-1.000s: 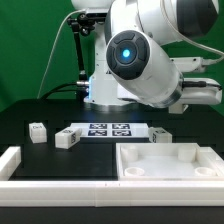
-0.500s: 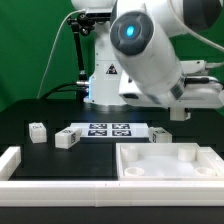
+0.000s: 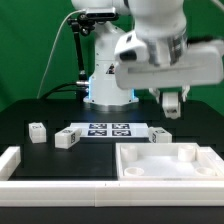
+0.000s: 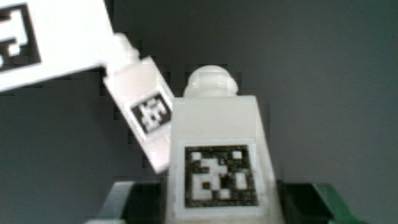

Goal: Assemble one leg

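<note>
Well off to the exterior view's left of the fingers [image 4: 128, 200] lie a spare white tagged block [image 3: 66, 138] and the flat white marker board [image 3: 108, 129]. The gripper [image 3: 172, 104], held high, clamps a small chunky white plastic leg [image 4: 217, 150], its long axis running straight out between the fingers; the large white square tray-like part [image 3: 170, 160] lies below, set against the white rail at its front.

Exterior view: camera stands off the arm, slightly above the table [image 3: 100, 160], facing the arm's base [image 3: 105, 88] across it. Range is moderate, and the gripper [image 3: 172, 103] appears side-on.

Wrist view: camera sits behind the jaws and looks along them at very close range. The leg [image 4: 217, 150] clamped between the jaws fills the lower middle of the frame.

Shared ground: beyond the jaws, a second leg [image 4: 143, 95] and the adjoining marker board [image 4: 45, 45] edge.
</note>
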`<state>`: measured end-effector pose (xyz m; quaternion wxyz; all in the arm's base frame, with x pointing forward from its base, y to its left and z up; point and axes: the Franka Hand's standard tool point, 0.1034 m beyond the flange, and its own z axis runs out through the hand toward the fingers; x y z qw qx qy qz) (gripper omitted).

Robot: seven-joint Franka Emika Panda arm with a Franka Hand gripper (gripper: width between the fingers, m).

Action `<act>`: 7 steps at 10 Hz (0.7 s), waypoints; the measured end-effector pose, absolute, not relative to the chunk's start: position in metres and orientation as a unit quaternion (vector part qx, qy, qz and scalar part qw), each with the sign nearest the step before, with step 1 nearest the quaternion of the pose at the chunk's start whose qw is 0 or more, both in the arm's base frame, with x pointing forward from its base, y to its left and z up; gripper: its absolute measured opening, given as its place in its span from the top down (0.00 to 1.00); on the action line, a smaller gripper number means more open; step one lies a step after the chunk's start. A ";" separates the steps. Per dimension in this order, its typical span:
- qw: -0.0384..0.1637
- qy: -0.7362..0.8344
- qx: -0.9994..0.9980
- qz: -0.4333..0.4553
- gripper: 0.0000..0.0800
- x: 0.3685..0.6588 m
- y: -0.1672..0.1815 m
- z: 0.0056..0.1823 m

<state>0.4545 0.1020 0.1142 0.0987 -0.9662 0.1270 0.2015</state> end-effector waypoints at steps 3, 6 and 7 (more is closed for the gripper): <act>0.086 0.135 -0.985 0.063 0.64 0.465 0.104 0.110; 0.051 0.039 -0.995 -0.076 0.64 0.495 0.105 0.113; 0.048 0.017 -0.996 -0.078 0.64 0.504 0.104 0.119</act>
